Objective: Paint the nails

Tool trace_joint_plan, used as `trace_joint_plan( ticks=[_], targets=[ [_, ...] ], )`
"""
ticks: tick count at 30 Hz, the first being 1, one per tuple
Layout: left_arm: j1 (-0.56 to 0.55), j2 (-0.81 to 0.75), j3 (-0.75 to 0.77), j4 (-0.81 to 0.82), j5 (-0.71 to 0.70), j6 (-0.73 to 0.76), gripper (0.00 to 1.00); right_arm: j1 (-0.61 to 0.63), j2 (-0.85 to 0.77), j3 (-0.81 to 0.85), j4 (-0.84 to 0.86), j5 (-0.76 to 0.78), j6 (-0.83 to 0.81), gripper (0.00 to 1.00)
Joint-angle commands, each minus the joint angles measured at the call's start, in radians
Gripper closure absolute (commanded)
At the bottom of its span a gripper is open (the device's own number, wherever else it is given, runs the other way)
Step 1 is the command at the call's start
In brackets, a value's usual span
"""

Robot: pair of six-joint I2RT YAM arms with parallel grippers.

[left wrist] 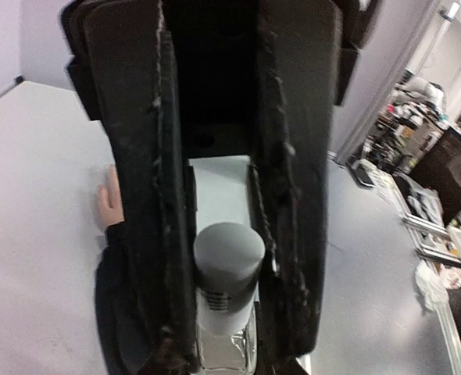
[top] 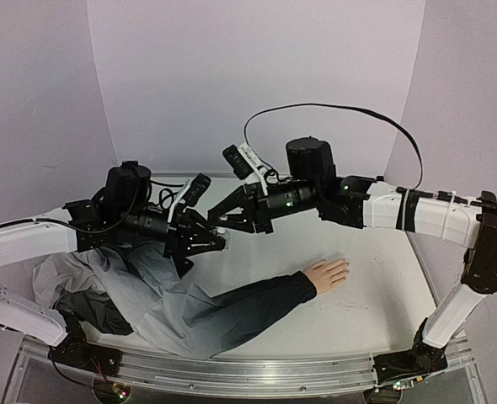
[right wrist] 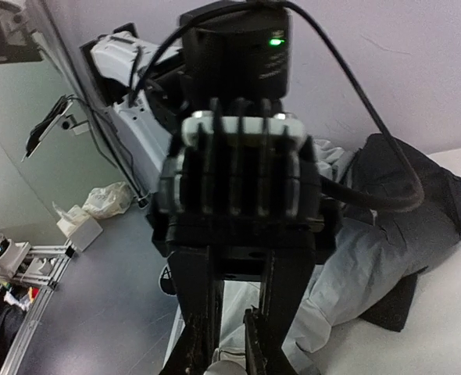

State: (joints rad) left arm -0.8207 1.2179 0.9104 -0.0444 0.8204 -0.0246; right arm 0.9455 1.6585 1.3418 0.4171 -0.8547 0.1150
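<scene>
**Uncapping above the cloth: slip and spill risks**

My left gripper (top: 218,240) is clamped on the small clear bottle with a smooth grey cap (left wrist: 229,259), holding it above the crumpled grey garment (top: 122,290). My right gripper (top: 223,222) meets it tip to tip, fingers drawn together. Something pale sits between them at the very edge of the right wrist view, but I cannot tell whether it is the cap.

If that hold is shallow, I judge a twist could skid off the smooth cap. The bottle could also turn inside the left jaws, since only the glass body is pinched. A tilt once the cap loosens would spill polish onto the cloth below.

The nails (top: 344,267) are on the pale peach mannequin hand (top: 327,273), which lies flat on the white table (top: 375,295) at the end of the dark sleeve (top: 257,301). That is well to the right of and nearer than both grippers, so a loaded brush must cross the sleeve and could drip.
</scene>
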Motion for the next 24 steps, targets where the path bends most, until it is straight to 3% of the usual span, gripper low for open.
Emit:
trace_joint_plan(
  ticks=[1,3,6,11,19,24],
  targets=[
    [-0.021,-0.027,0.035,0.101,-0.386,0.022,1.0,0.023,-0.033,-0.012,0.03,0.256,0.088,0.58],
    [-0.033,-0.039,0.02,0.102,-0.539,0.023,1.0,0.022,-0.061,-0.023,0.012,0.41,0.145,0.35],
    [-0.051,-0.044,0.013,0.101,-0.765,0.036,1.0,0.021,-0.118,-0.058,-0.02,0.597,0.235,0.19],
    [-0.081,-0.036,0.015,0.101,-0.959,0.057,1.0,0.025,-0.163,-0.096,-0.031,0.728,0.375,0.18],
    [-0.107,-0.021,0.025,0.101,-0.985,0.06,1.0,0.07,-0.054,0.036,-0.033,0.771,0.415,0.2],
    [-0.116,-0.029,0.012,0.101,-0.986,0.066,1.0,0.082,0.019,0.116,-0.038,0.802,0.436,0.28]
  ],
)
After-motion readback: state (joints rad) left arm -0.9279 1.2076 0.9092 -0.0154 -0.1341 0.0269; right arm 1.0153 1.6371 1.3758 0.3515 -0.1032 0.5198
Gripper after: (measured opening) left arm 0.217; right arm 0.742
